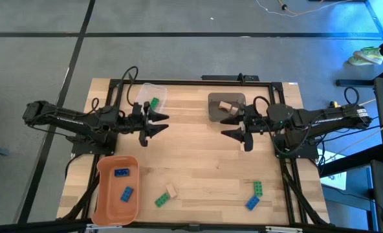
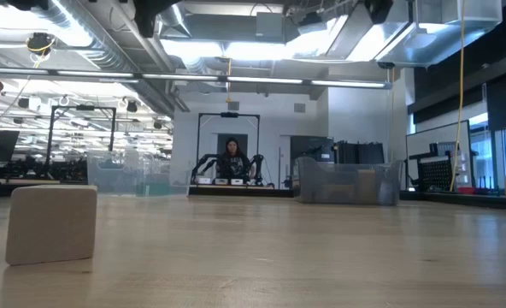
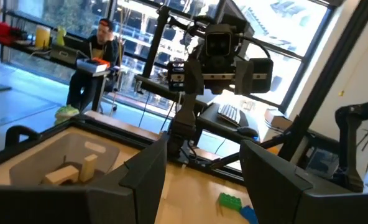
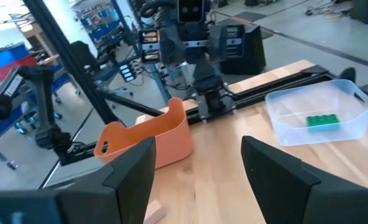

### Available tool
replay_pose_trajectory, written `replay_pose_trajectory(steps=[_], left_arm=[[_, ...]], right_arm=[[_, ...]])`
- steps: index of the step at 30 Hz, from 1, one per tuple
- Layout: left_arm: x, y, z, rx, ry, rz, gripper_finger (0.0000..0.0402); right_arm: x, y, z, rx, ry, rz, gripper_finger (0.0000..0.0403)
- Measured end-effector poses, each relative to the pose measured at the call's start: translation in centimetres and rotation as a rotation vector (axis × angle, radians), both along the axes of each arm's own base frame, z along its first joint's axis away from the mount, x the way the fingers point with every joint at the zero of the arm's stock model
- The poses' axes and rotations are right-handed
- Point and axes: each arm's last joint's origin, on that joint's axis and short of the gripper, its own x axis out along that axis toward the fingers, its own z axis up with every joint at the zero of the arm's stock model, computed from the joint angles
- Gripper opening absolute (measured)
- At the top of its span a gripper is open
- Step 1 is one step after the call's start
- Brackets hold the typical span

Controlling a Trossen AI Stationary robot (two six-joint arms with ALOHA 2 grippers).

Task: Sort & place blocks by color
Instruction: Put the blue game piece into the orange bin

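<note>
In the high view my left gripper (image 1: 159,124) hovers open near the clear bin (image 1: 151,96), which holds one green block (image 1: 154,102). My right gripper (image 1: 226,127) hovers open beside the grey bin (image 1: 227,107), which holds tan blocks (image 1: 226,106). Two blue blocks (image 1: 121,173) lie in the orange bin (image 1: 117,188). On the table near its near edge lie a green block (image 1: 160,200), a tan block (image 1: 171,190), another green block (image 1: 259,188) and a blue block (image 1: 252,202). The low view shows the tan block (image 2: 52,224) close up. Both grippers touch nothing.
The left wrist view shows the grey bin (image 3: 66,162) and the green block (image 3: 230,201) past my open fingers. The right wrist view shows the orange bin (image 4: 150,137) and clear bin (image 4: 317,112). Bare wood lies between the grippers. A person sits far off in the room.
</note>
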Motion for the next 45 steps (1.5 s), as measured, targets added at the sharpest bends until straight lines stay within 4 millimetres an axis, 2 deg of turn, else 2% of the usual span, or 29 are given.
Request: replay_pose_trajectory(steps=[10, 15, 20, 25, 31, 35, 40, 45], left_arm=[[-0.1, -0.8, 0.0, 0.103, 0.010, -0.017, 0.0195], [-0.1, -0.7, 0.0, 0.102, 0.012, 0.012, 0.0195], [-0.1, -0.7, 0.0, 0.102, 0.013, 0.012, 0.0195], [-0.1, -0.6, 0.0, 0.096, 0.018, 0.053, 0.0195], [-0.1, -0.4, 0.0, 0.086, 0.022, 0.108, 0.0195], [-0.1, -0.4, 0.0, 0.084, 0.023, 0.118, 0.0195], [-0.1, -0.3, 0.0, 0.080, 0.024, 0.139, 0.0195], [-0.1, -0.3, 0.0, 0.081, 0.025, 0.139, 0.0195]], right_arm=[[-0.1, 1.5, 0.0, 0.039, -0.003, 0.065, 0.0237], [-0.4, 3.0, 0.2, 0.285, 0.026, 0.220, 0.0237], [-0.5, 6.4, -0.7, 0.519, 0.178, 0.415, 0.0237], [-0.9, 11.5, -3.0, 0.710, 0.445, 0.559, 0.0221], [-1.4, 16.3, -7.2, 0.787, 0.766, 0.510, 0.0172], [-2.3, 18.0, -10.5, 0.770, 1.015, 0.374, 0.0120], [-3.8, 19.1, -13.7, 0.757, 1.292, 0.189, 0.0016], [-4.7, 20.1, -15.6, 0.768, 1.449, 0.068, 0.0003]])
